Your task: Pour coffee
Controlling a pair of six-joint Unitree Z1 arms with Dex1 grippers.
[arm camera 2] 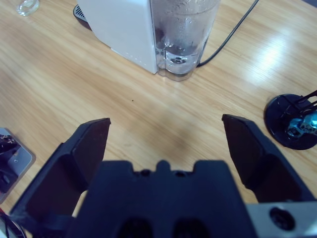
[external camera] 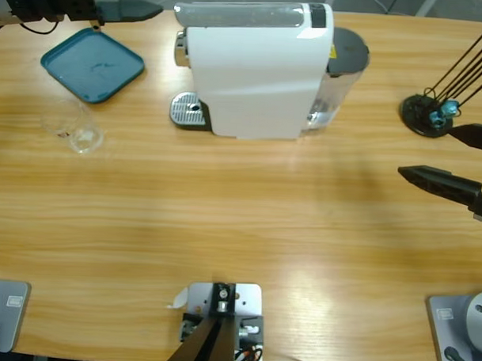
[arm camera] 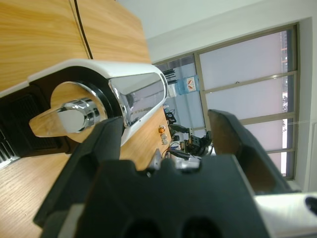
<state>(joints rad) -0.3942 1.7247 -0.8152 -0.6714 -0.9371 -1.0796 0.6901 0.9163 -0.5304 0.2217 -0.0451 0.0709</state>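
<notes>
A white coffee machine (external camera: 257,70) stands at the back middle of the table, its metal drip grate (external camera: 188,110) facing left. A small clear glass (external camera: 72,128) stands on the wood to its left and shows at the corner of the right wrist view (arm camera 2: 27,6); I can make out no coffee in it. My left gripper (external camera: 148,11) hovers open at the back left, looking along the machine's front (arm camera: 99,69) and chrome spout (arm camera: 74,116). My right gripper (external camera: 426,151) is open at the right edge, empty, facing the machine's water tank (arm camera 2: 183,34).
A teal tray (external camera: 92,64) lies at the back left, next to the glass. A black round stand (external camera: 428,112) with thin rods stands at the back right, close to my right gripper, also seen in the right wrist view (arm camera 2: 292,121). A black cable (arm camera 2: 233,29) runs behind the tank.
</notes>
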